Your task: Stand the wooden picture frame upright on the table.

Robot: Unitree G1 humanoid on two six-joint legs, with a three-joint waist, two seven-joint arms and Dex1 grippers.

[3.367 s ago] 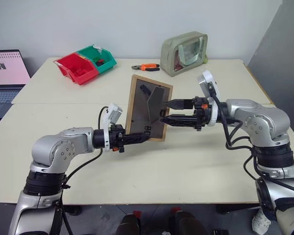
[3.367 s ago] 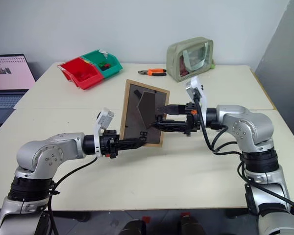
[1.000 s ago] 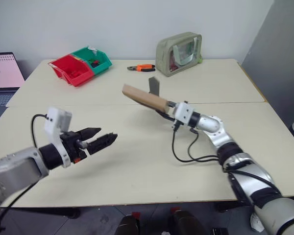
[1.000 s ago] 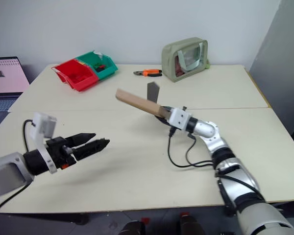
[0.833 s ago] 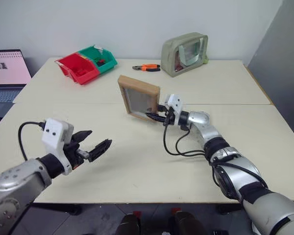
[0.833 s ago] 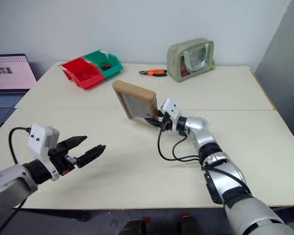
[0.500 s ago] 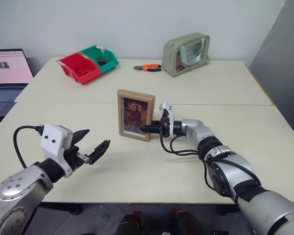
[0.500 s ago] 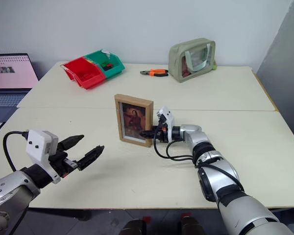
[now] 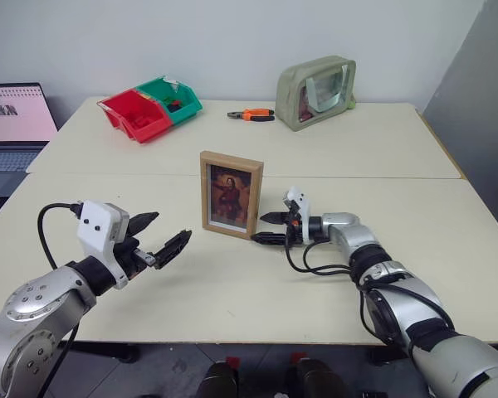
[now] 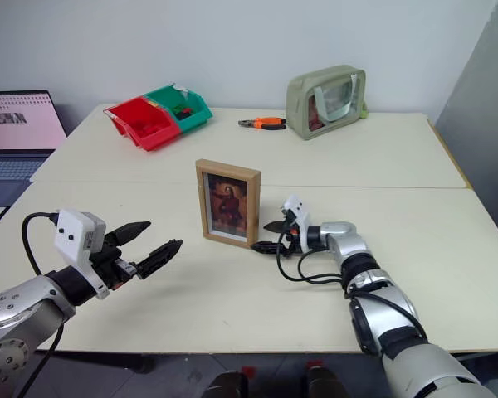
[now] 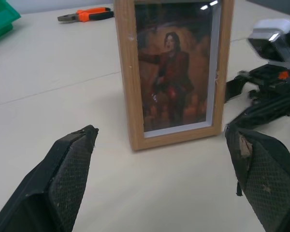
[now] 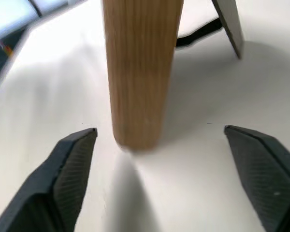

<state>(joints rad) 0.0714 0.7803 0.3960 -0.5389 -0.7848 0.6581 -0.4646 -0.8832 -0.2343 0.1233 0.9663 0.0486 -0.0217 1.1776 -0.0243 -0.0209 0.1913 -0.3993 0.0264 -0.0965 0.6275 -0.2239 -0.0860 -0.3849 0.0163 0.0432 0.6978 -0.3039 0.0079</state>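
Both grippers, left (image 9: 166, 249) & right (image 9: 267, 229), gape empty, small light-wood picture frame (image 9: 231, 194) stands upright on cream table (image 9: 332, 149), so task looks done; next, right arm backs off w/o bumping it.

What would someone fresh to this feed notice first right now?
The wooden picture frame stands upright near the middle of the table, its dark portrait facing the robot. The right tool sits open just beside the frame's edge, not touching it, and the left tool hangs open nearer the robot's left. At the far edge sit red and green bins, orange-handled pliers and a green pouch.
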